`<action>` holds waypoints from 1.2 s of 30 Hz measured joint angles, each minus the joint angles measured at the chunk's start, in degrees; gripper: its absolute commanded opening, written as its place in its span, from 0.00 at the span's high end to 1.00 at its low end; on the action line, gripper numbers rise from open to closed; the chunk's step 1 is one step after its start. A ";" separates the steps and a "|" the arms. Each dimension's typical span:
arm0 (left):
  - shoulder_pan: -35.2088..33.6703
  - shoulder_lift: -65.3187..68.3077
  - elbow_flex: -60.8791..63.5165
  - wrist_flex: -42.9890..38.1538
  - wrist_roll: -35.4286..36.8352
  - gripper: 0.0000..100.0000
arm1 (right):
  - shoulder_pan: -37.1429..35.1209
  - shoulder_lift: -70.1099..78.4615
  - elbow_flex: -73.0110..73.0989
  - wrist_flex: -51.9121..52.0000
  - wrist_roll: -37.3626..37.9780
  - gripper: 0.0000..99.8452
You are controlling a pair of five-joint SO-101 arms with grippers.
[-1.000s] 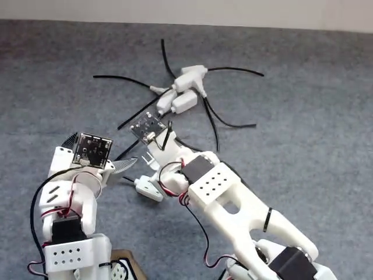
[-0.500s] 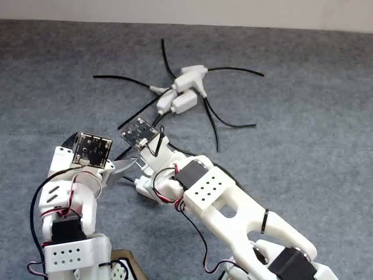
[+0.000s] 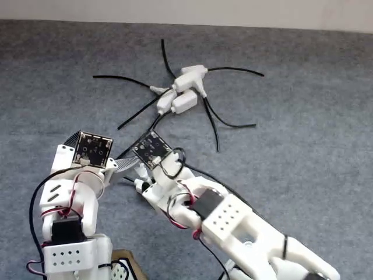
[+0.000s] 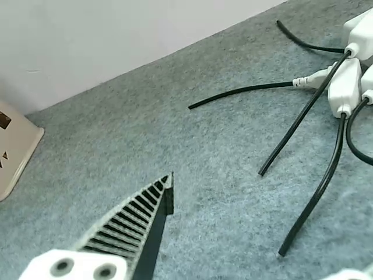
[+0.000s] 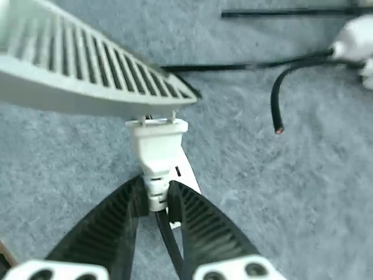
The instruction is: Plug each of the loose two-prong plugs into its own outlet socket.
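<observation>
Beside the left gripper, whose fingers look spread and empty, the right gripper pinches a plug by its cord end. Over the last second the right arm shifted slightly beside the left gripper, so the prongs now almost meet a left finger. That suggests a handover or regrip, not yet an insertion.

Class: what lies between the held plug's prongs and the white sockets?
Right wrist view: the left gripper's ribbed finger crosses just before the plug; beyond it, a black cable.
</observation>
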 measured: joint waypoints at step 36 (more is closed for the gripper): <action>-6.95 -0.44 1.85 1.76 0.53 0.47 | 6.51 -9.76 -0.62 10.55 2.46 0.99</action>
